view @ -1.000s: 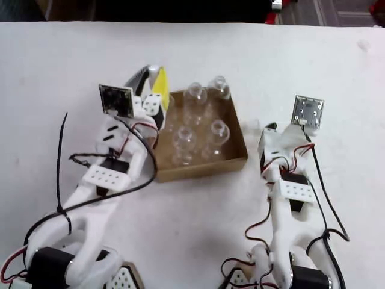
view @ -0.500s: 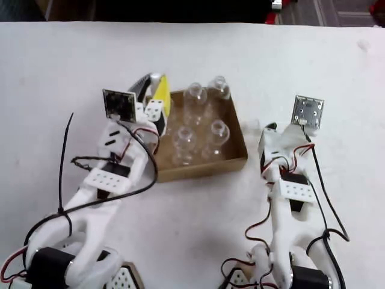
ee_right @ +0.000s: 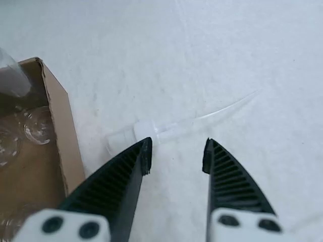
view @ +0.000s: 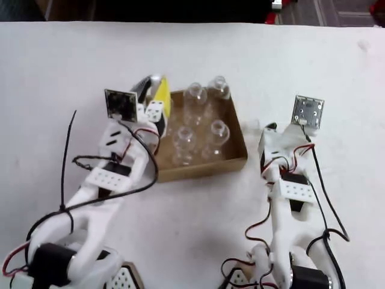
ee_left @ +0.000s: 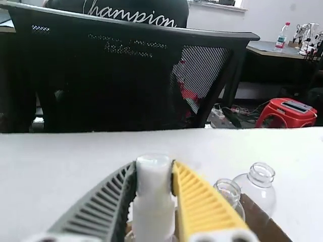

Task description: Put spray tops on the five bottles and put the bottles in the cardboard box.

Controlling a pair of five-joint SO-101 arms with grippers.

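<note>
Spray top (ee_right: 146, 132) with a thin tube lies on the white table (ee_right: 227, 50) just beside the cardboard box (ee_right: 58, 121), below the right gripper (ee_right: 175, 154), whose fingers stand apart. Four clear, open-necked bottles (view: 218, 131) stand in the box. At the box's far left edge the left gripper (ee_left: 154, 169) is clamped on a white piece (ee_left: 151, 201), probably another spray top
</note>
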